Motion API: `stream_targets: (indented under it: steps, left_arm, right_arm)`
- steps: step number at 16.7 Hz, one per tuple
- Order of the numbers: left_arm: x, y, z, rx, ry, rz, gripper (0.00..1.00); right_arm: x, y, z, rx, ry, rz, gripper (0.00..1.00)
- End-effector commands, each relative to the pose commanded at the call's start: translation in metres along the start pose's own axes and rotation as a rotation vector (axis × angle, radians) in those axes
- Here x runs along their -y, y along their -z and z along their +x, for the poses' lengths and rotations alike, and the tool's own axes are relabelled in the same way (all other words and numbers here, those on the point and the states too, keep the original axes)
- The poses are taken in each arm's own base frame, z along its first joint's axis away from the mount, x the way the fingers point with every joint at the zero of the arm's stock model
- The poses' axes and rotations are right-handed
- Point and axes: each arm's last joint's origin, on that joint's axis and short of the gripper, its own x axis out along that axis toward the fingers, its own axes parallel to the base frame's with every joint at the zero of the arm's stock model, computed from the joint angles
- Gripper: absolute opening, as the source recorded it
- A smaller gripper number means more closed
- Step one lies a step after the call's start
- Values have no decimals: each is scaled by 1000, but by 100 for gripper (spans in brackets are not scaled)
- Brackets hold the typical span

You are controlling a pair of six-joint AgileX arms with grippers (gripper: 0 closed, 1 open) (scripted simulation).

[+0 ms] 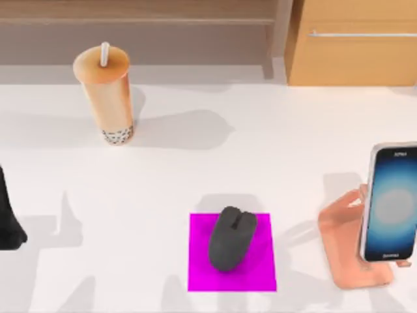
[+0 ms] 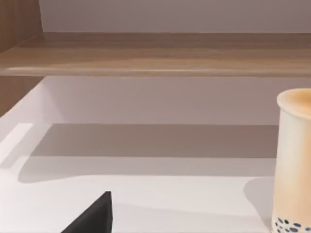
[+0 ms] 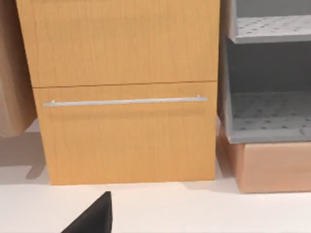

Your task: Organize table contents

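Mouse (image 1: 232, 246) sits on magenta mat (image 1: 232, 252) and phone (image 1: 391, 201) leans in its stand (image 1: 348, 244), seemingly placed, while the cup (image 1: 107, 94) remains ahead of the left end effector (image 1: 8, 218), grip state unclear.

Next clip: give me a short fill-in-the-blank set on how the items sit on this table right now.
1. The mouse lies on the ____ mat.
2. The phone leans on the pink ____ at the table's right side.
3. A white ____ sticks up out of the bubble-tea cup.
4. The wooden cabinet has a metal ____ across its front.

Missing words: magenta; stand; straw; handle
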Motion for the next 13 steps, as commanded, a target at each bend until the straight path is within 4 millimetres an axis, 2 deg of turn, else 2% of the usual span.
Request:
stream_targets:
  steps: [2,8,13]
  left_arm:
    - [0,0,0,0,0,0,100]
    - [1,1,1,-4,3,0,100]
    - [12,9,12,-76,54,-2,100]
  right_arm:
    - [2,8,1,0,-7,-36,100]
    - [3,9,1,0,-8,-39,100]
    - [3,9,1,0,-8,-39,100]
